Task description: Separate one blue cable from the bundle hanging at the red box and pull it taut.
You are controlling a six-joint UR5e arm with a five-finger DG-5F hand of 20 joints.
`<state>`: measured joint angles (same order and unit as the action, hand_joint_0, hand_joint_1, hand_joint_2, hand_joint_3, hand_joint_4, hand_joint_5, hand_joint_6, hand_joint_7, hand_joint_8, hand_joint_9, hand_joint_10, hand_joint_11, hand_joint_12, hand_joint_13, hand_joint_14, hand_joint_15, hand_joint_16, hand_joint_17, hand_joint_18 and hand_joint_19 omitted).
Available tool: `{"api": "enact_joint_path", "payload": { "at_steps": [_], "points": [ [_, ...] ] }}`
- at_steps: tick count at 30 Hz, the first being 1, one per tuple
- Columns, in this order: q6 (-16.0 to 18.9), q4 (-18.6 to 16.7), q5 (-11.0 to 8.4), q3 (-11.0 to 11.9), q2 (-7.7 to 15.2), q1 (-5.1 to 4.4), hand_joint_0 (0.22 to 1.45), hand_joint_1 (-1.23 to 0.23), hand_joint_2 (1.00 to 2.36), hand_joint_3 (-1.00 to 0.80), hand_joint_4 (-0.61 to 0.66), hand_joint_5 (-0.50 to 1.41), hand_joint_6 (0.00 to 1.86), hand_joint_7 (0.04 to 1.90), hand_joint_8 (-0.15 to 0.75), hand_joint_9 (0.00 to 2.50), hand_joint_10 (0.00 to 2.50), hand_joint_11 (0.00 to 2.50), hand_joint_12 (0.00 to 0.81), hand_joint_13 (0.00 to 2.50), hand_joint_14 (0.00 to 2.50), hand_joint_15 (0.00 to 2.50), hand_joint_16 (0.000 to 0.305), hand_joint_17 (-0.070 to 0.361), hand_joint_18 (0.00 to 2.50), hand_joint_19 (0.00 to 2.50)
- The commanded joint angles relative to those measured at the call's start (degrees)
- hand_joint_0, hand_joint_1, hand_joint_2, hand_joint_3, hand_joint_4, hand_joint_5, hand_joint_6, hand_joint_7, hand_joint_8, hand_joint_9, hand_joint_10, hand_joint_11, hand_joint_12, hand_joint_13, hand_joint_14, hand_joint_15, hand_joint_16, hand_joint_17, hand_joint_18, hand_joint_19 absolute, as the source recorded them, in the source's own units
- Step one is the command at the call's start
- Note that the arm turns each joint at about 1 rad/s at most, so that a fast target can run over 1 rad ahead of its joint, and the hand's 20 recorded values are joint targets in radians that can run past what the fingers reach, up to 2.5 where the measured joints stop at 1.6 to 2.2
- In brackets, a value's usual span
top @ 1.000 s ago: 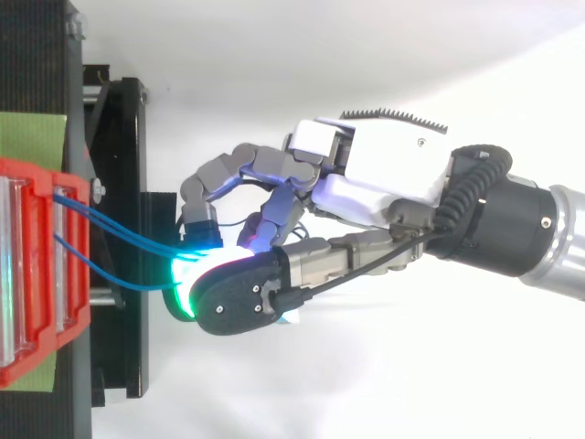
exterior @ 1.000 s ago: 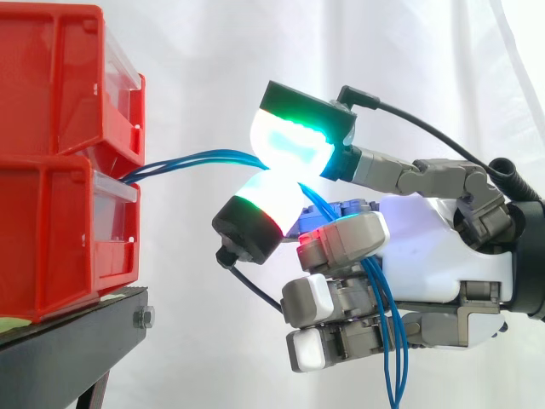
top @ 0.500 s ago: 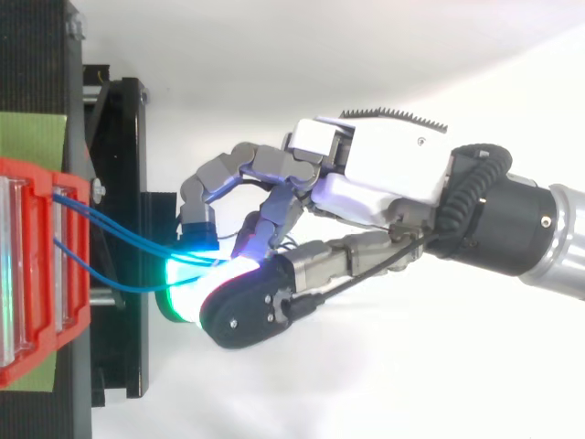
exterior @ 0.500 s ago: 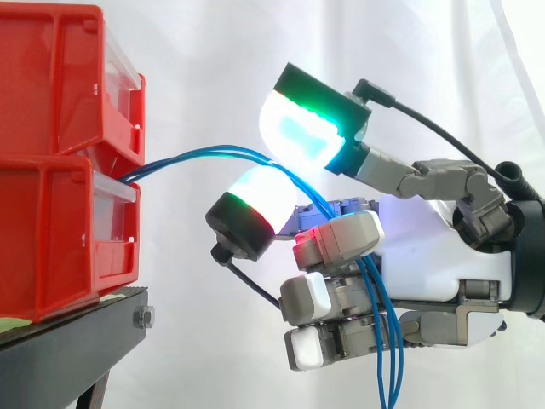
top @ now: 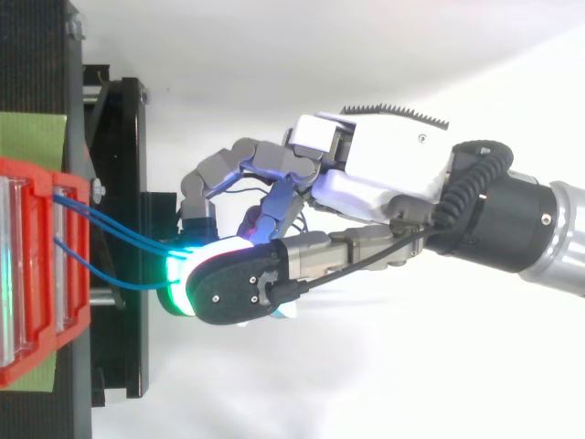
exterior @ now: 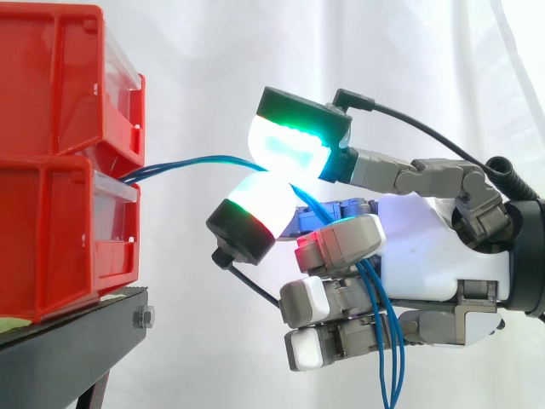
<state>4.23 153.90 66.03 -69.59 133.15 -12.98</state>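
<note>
- At the left of the side view, two red bins [exterior: 51, 239] sit stacked on a black counter [exterior: 68, 341], with a white curtain [exterior: 213, 51] behind.
- From between the bins' fronts, the blue cables [exterior: 183, 161] come out and run to the right, clear of the counter, to the hand [exterior: 426, 247].
- Seen from above, the strands leave the bins at separate spots and draw together as they near the hand [top: 384, 165].
- The hand reaches in from the right. Two of its fingertips are brought together on the cables, which pass between them: the upper pad [exterior: 289, 145] glows cyan and green, and the lower pad [exterior: 264, 200] glows white with a green rim.
- Whether that pinch takes one strand or the whole bundle cannot be told.
- The other fingers are curled in below the pinch, one with a red glow.
- Past the pinch, the cables bend down along the curled fingers and hang loose to the bottom edge of the side view.
- Between the bins and the hand, the cables rise in a gentle bow rather than a straight line.
</note>
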Motion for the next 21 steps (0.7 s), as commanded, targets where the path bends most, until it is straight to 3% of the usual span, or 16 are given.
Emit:
{"api": "enact_joint_path", "payload": {
  "at_steps": [1, 5, 8, 15, 19, 21],
  "points": [
    [-0.36, 0.00, 0.06, -0.01, 0.00, 0.06, 0.68, -0.81, 1.02, -0.07, -0.03, -0.17, 0.96, 1.12, 0.335, 1.31, 0.00, 1.41, 0.377, 1.12, 0.02, 0.77, 0.048, 0.108, 0.82, 0.67],
    [-1.41, -0.09, 0.15, -0.01, 0.00, 0.06, 0.75, -0.84, 1.02, -0.23, -0.06, -0.18, 0.98, 1.06, 0.310, 1.28, 0.00, 1.41, 0.354, 1.07, 0.02, 0.77, 0.046, 0.102, 0.74, 0.66],
    [-2.99, -0.36, 0.33, -0.01, 0.00, 0.24, 0.78, -0.86, 1.00, -0.50, -0.05, -0.17, 0.97, 1.09, 0.299, 1.30, 0.00, 1.42, 0.343, 1.06, 0.02, 0.77, 0.045, 0.100, 0.74, 0.63],
    [-5.63, -0.62, 0.15, -0.01, 0.00, 0.77, 0.64, -0.84, 1.00, -0.50, -0.01, -0.13, 0.94, 1.10, 0.303, 1.38, 0.01, 1.42, 0.332, 1.09, 0.02, 0.78, 0.043, 0.096, 0.74, 0.65],
    [-7.39, -0.18, 0.06, -0.01, 0.00, 1.20, 0.52, -0.66, 1.00, -0.50, 0.04, -0.12, 0.92, 1.07, 0.339, 1.44, 0.01, 1.40, 0.356, 1.13, 0.02, 0.77, 0.047, 0.105, 0.79, 0.65],
    [-8.53, -0.18, -0.03, -0.01, 0.00, 1.64, 0.53, -0.59, 1.00, -0.50, 0.04, -0.12, 0.91, 1.06, 0.336, 1.45, 0.01, 1.39, 0.356, 1.15, 0.02, 0.77, 0.047, 0.105, 0.81, 0.66]
  ]
}}
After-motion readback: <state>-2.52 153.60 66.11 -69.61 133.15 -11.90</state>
